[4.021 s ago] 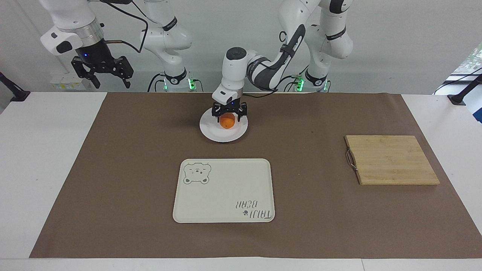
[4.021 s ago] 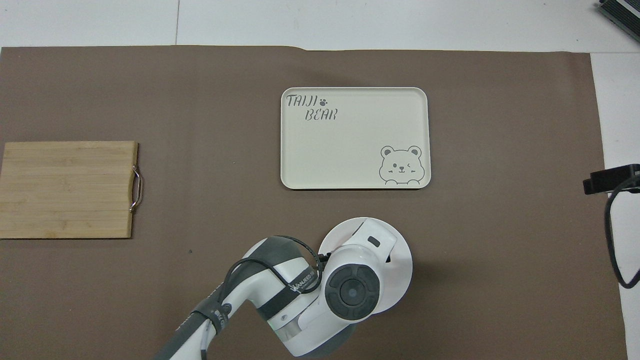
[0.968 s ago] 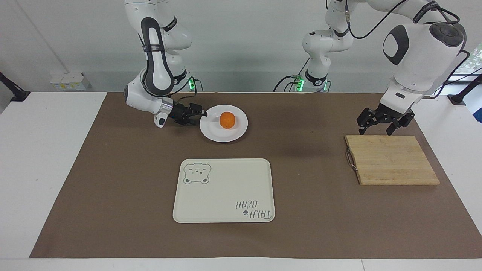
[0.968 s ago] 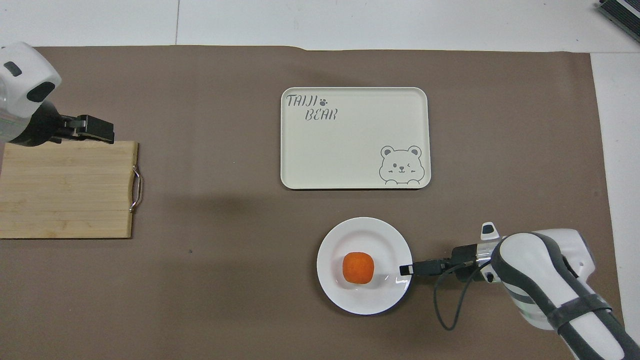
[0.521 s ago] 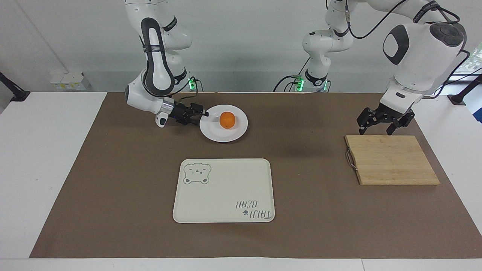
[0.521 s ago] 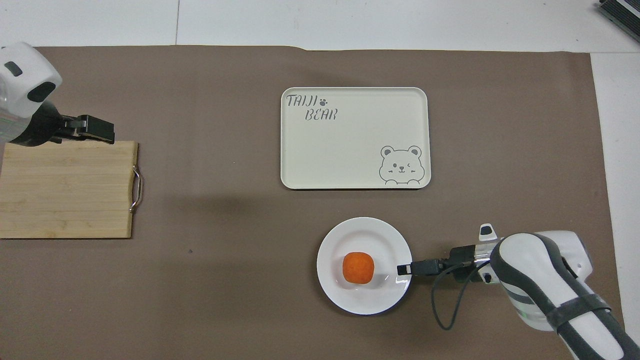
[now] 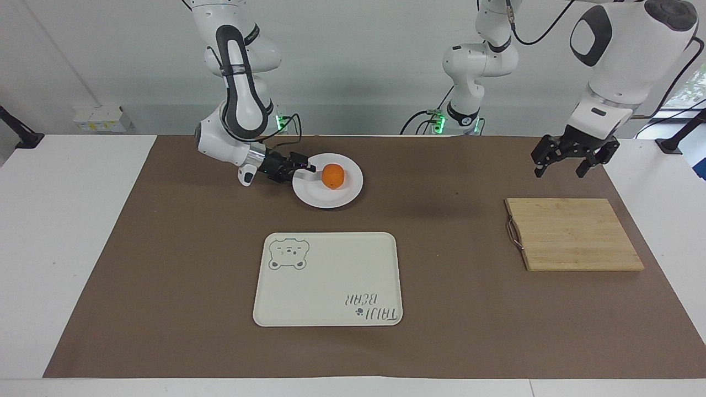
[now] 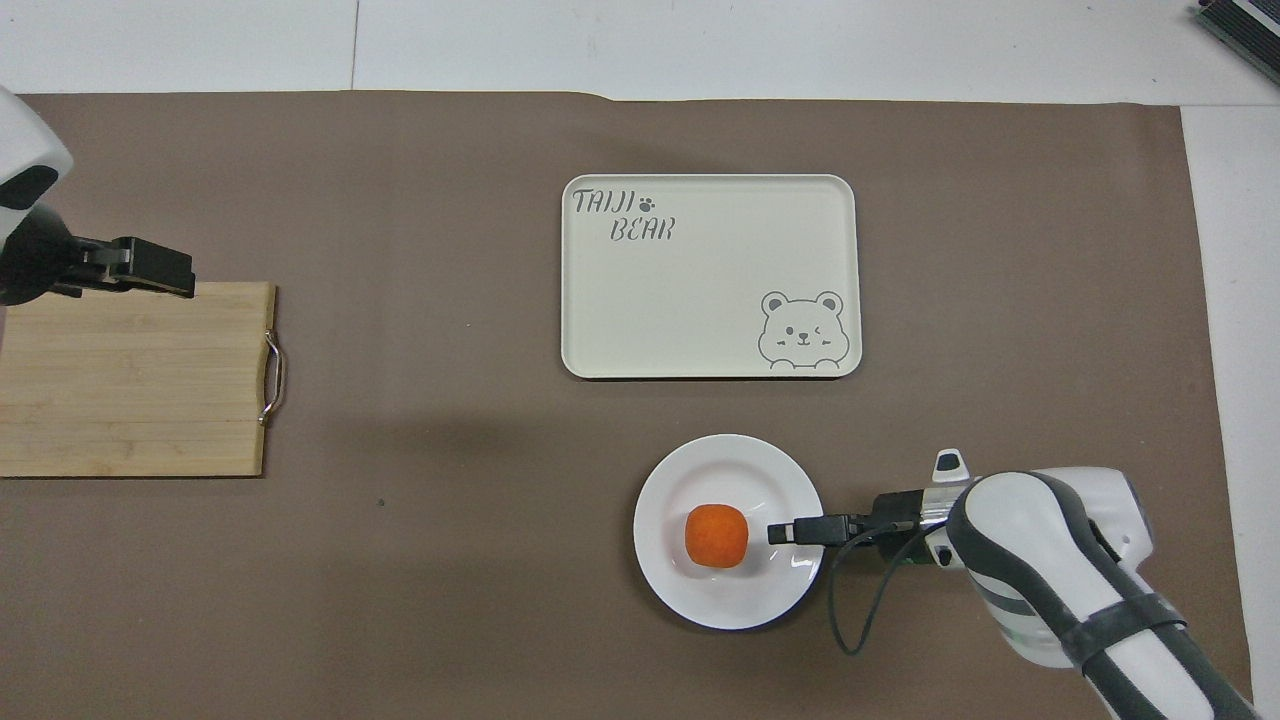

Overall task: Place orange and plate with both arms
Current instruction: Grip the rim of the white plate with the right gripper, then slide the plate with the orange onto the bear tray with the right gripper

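The orange (image 7: 333,175) sits in the middle of the white plate (image 7: 331,198), which lies on the brown mat close to the robots. Both also show in the overhead view, the orange (image 8: 716,535) on the plate (image 8: 730,605). My right gripper (image 7: 306,167) lies low and level at the plate's edge toward the right arm's end. Its tip (image 8: 782,532) reaches over the rim and stops short of the orange. My left gripper (image 7: 560,171) is open and empty in the air, over the cutting board's edge farther from the robots. It also shows in the overhead view (image 8: 150,268).
A cream bear-print tray (image 7: 331,275) lies farther from the robots than the plate. A bamboo cutting board (image 7: 573,234) with a metal handle lies toward the left arm's end. A brown mat (image 7: 165,248) covers the table.
My right gripper has slid forward over the plate's rim toward the orange. My left gripper, which earlier let go of the orange on the plate, has risen and drawn back from the plate to the cutting board.
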Controlling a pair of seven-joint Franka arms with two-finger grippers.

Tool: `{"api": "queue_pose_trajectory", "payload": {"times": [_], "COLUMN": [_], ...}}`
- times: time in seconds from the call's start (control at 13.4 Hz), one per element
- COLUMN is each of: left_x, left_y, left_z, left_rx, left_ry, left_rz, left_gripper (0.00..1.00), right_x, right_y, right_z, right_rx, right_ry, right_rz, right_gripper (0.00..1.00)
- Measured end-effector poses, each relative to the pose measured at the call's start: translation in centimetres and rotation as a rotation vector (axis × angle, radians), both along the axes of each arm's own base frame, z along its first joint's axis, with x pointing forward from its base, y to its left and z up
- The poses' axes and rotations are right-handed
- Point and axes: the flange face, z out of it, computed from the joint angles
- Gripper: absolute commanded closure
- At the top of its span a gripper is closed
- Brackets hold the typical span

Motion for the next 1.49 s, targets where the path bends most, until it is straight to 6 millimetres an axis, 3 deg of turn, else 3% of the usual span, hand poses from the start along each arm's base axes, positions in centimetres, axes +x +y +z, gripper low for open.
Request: {"api": "queue_pose_trajectory", "payload": {"times": [0.07, 0.15, 0.22, 0.3, 1.12, 1.49], "left_x": [-0.6, -0.8, -0.8, -0.8, -0.8, -0.8], "left_y": [0.1, 0.2, 0.2, 0.1, 0.5, 0.5], "left_z": [0.7, 1.0, 0.9, 0.9, 0.9, 0.9], "left_rx": [0.001, 0.002, 0.002, 0.002, 0.002, 0.002], "left_ry": [0.004, 0.004, 0.005, 0.006, 0.006, 0.006], "left_rz": [-0.009, -0.011, -0.011, -0.013, -0.006, -0.006], "left_gripper": [0.0, 0.0, 0.0, 0.0, 0.0, 0.0], "right_x": [0.0, 0.0, 0.0, 0.0, 0.5, 3.1], "right_y": [0.0, -0.1, -0.1, -0.1, -0.1, -1.5], "right_z": [0.0, 0.0, -0.1, -0.1, 0.3, 1.1], "right_rx": [-0.001, -0.001, -0.002, -0.004, -0.01, 0.045], "right_ry": [0.0, 0.0, 0.001, 0.009, 0.019, -0.023], "right_rz": [-0.001, -0.002, -0.004, -0.01, -0.047, -0.07], "right_gripper": [0.45, 0.7, 0.91, 1.0, 1.0, 1.0]}}
